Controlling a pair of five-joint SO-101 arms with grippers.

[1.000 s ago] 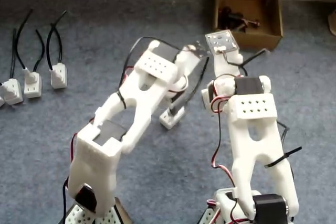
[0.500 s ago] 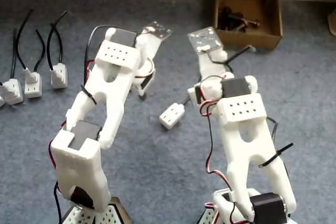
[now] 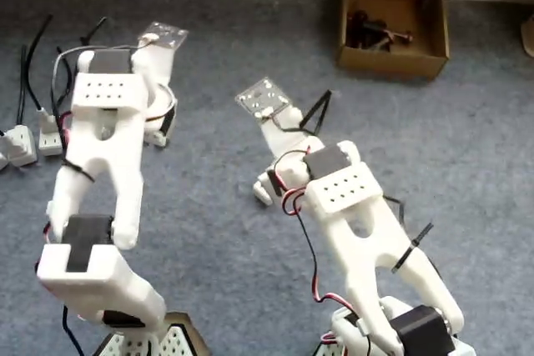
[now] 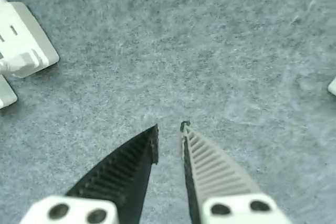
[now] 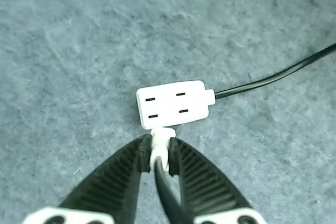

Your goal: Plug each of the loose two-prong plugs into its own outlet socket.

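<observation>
My right gripper (image 5: 160, 148) is shut on a small white two-prong plug (image 5: 161, 141), whose black cord runs back between the fingers. The plug's front end is held above the near edge of a white outlet block (image 5: 173, 103) lying flat on the carpet with its slots facing up and a black cord leading away. In the high view this outlet block (image 3: 262, 192) peeks out under the right gripper (image 3: 269, 179) at mid-table. My left gripper (image 4: 169, 128) hovers over bare carpet, narrowly open and holding nothing. Other white outlet blocks (image 4: 23, 56) lie close by it.
Outlet blocks with black cords (image 3: 52, 132) sit in a row at the table's left edge, partly behind the left arm (image 3: 104, 131). A cardboard box (image 3: 421, 60) holding dark parts stands at the back right. Grey carpet (image 3: 467, 164) covers the table.
The left arm has swung from the centre to the left, toward the row of outlet blocks. The right arm has moved left and forward, bringing the plug down over the central outlet block.
</observation>
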